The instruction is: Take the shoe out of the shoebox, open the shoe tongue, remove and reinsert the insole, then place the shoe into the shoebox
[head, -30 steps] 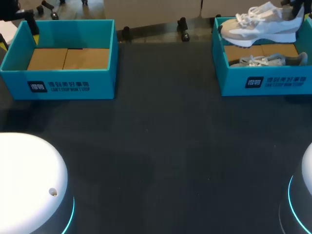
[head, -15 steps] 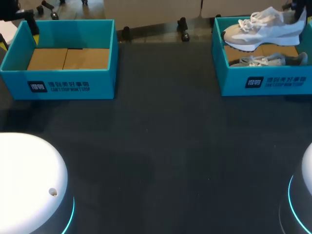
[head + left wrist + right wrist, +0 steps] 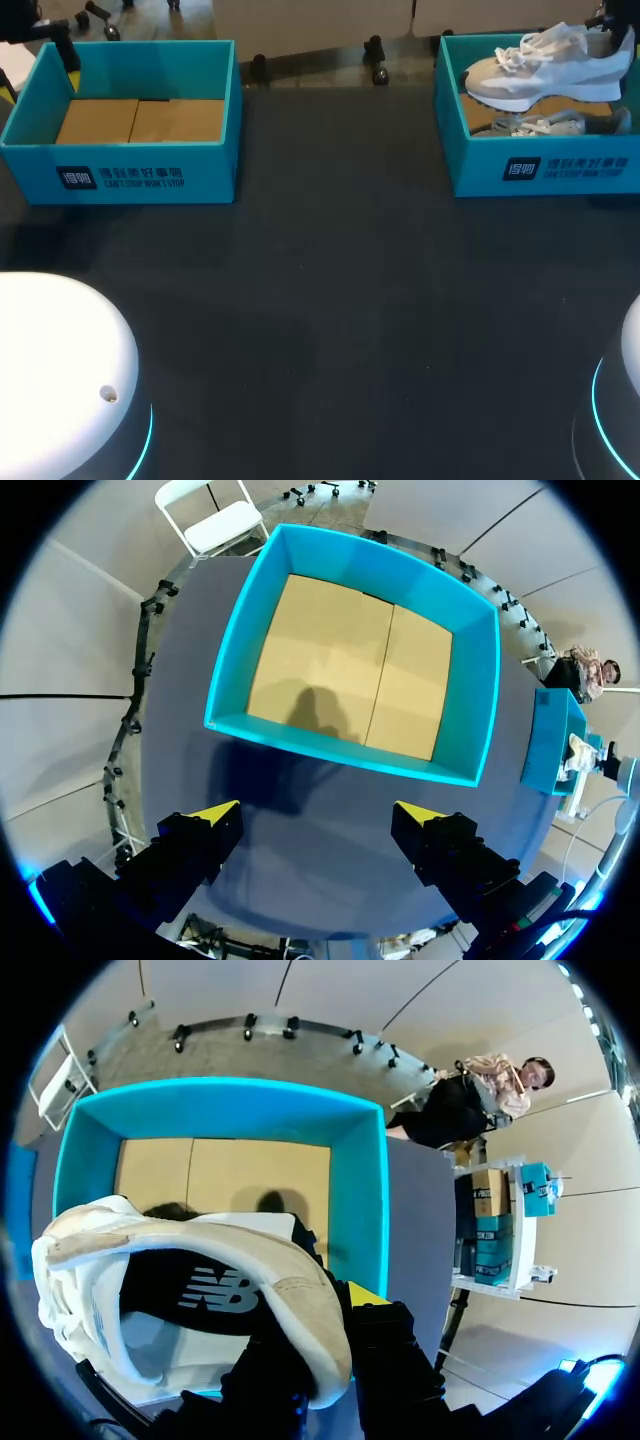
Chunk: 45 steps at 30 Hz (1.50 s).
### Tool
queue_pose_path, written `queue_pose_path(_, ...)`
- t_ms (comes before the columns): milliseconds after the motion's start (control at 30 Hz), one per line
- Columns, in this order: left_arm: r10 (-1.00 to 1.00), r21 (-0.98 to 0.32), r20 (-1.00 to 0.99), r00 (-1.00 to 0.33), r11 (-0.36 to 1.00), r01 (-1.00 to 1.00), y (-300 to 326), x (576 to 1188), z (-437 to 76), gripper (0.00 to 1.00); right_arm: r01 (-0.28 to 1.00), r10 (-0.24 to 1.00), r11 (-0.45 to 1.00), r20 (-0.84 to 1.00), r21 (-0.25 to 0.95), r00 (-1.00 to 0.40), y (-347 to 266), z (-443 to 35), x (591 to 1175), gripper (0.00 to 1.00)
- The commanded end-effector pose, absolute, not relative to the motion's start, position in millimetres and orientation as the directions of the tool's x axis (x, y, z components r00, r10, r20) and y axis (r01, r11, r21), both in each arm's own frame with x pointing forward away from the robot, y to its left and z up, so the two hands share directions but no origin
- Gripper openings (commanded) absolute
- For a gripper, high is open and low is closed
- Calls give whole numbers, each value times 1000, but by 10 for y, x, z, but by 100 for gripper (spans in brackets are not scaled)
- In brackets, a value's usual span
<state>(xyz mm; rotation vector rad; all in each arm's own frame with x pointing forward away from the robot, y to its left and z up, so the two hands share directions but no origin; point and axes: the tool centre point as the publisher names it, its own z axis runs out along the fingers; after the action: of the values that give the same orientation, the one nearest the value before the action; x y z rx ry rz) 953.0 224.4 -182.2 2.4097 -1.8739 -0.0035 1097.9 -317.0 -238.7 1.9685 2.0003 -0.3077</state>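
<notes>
Change: the shoe has shifted toward the table's right edge since a second ago and sits a little lower, with its toe dipped. Both boxes and the second shoe lie as before.
Shoe, axis: its long axis runs roughly along the table's far edge. The toe points to the left edge and the heel to the right edge. The sole faces down and the toe is slightly lower than the heel.
Shoe, place: it is held in the air above the right shoebox, at the table's far right corner.
Right gripper: my fingers pinch the shoe's heel collar, with the white wall clamped between them.
Left gripper: my fingers are spread wide with nothing between them. They hang above the table, and the left shoebox is just ahead.
Left shoebox: it stands at the far left corner, its cardboard floor showing.
Second shoe: it sits upright on the right shoebox floor, under the held shoe.
</notes>
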Motion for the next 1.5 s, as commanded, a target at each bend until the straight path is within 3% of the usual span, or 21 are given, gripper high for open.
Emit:
queue_pose_path(33,-967,70,52,248,-244,-967,2245,9520,-1817,100,997,932,35,-363,72,-6,-3160,-2391,10966,0)
queue_pose_path(533,-967,70,52,248,-244,-967,2245,9520,-1817,100,993,916,48,-401,105,-1,-3214,-2195,11281,0)
queue_pose_path(733,-967,70,52,248,-244,-967,2245,9520,-1817,100,989,917,-37,-388,145,91,-3274,-2285,11355,0)
queue_pose_path(1500,-967,70,52,248,-244,-967,2245,9520,-1817,100,986,893,-39,-437,164,108,-3281,-2474,11322,0)
